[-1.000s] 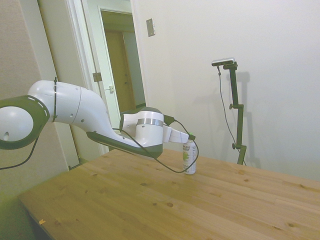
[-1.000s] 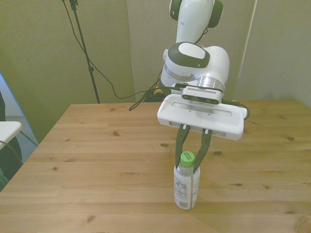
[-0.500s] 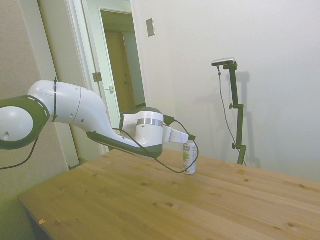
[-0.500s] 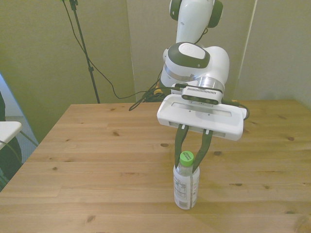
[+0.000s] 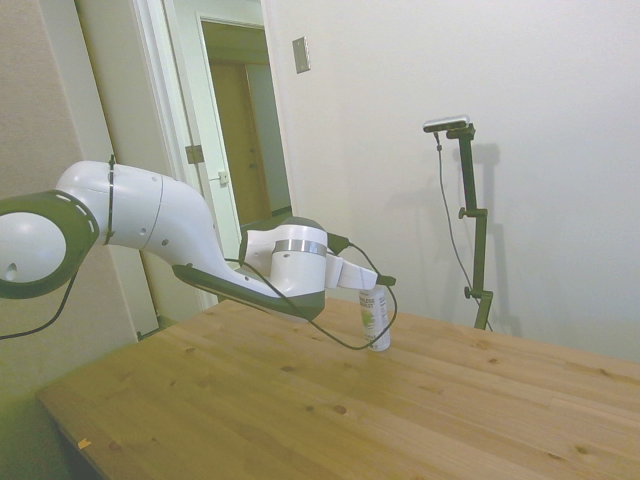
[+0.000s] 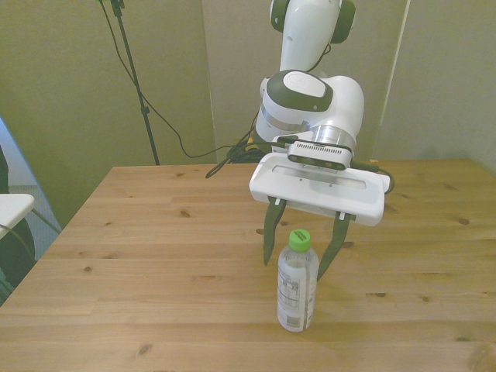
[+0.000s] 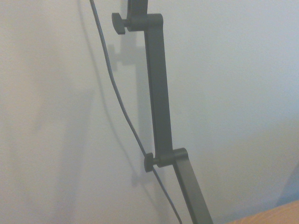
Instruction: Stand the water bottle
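While its two dark, tapered fingers [image 6: 270,236] are spread wide and hold nothing, the gripper [image 6: 302,248] straddles the bottle's neck without touching it. The slim plastic water bottle [image 6: 297,283] stands upright on the knotty wooden table [image 6: 139,256], green cap at twelve o'clock.

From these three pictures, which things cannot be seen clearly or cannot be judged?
- Water bottle label text: too small to read in the front view.
- Bottle in the side view: cap hidden behind the gripper.
- Wrist view: no bottle, only wall, a dark stand with its cable and a corner of the table.
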`<state>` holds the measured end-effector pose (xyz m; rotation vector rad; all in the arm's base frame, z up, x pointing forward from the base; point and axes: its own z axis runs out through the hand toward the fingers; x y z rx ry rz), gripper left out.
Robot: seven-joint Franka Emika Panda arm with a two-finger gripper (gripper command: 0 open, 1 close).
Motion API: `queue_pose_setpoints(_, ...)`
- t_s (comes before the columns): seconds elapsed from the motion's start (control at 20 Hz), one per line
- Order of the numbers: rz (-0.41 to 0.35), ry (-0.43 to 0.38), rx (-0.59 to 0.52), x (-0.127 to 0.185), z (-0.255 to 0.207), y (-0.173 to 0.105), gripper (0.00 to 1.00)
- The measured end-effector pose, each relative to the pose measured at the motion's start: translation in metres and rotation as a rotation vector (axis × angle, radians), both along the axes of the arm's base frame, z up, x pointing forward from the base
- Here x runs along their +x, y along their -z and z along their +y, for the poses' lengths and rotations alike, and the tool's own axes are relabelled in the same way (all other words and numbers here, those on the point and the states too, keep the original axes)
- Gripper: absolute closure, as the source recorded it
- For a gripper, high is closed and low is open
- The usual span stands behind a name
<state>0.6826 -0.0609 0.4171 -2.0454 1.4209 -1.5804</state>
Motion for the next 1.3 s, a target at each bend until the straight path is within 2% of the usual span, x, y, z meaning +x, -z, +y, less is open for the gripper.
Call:
queue_pose_setpoints(0.25,0.029,-0.001,0.056,-0.038,-0.004,-0.013,0.0)
queue_pose_setpoints(0.6,0.127,-0.045,0.112,-0.095,0.019,-0.044,0.0)
queue_pose_setpoints(1.0,0.378,-0.062,0.186,-0.132,0.069,-0.028,0.0)
queue_pose_setpoints(1.15,0.497,-0.076,0.214,-0.138,0.087,-0.047,0.0)
queue_pose_setpoints(1.3,0.618,-0.114,0.235,-0.149,0.083,-0.088,0.0)
